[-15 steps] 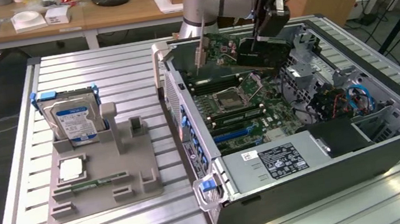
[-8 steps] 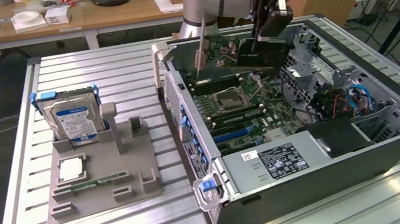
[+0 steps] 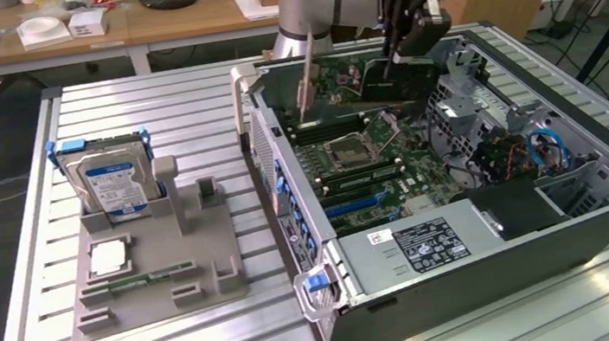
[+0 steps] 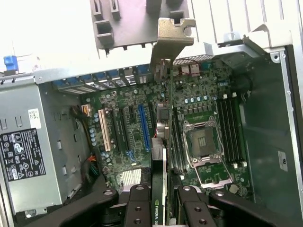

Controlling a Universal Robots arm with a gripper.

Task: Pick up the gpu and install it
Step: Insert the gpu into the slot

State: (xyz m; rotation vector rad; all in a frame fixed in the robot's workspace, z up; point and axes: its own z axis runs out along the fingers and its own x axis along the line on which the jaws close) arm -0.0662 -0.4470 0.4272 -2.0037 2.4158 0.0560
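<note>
The gpu (image 3: 382,91) is a dark flat card with a long silvery end bracket. It hangs on edge over the open computer case (image 3: 504,277), well above the motherboard (image 3: 386,169), with my gripper (image 3: 404,53) shut on its upper edge. In the wrist view I look down the gpu (image 4: 163,156) edge-on. Its bracket (image 4: 173,35) reaches to the case's rear wall. My gripper (image 4: 162,210) clamps the card from both sides with its black fingers (image 4: 137,208). The card's lower edge runs between the blue slot (image 4: 143,127) and the CPU socket (image 4: 203,142).
To the exterior view's left, a grey fixture (image 3: 153,267) on the slatted table holds an upright hard drive (image 3: 108,181), a small green memory stick (image 3: 138,281) and a square chip (image 3: 110,258). A power supply (image 3: 419,248) fills the case's near end. Cables (image 3: 541,150) lie at its right.
</note>
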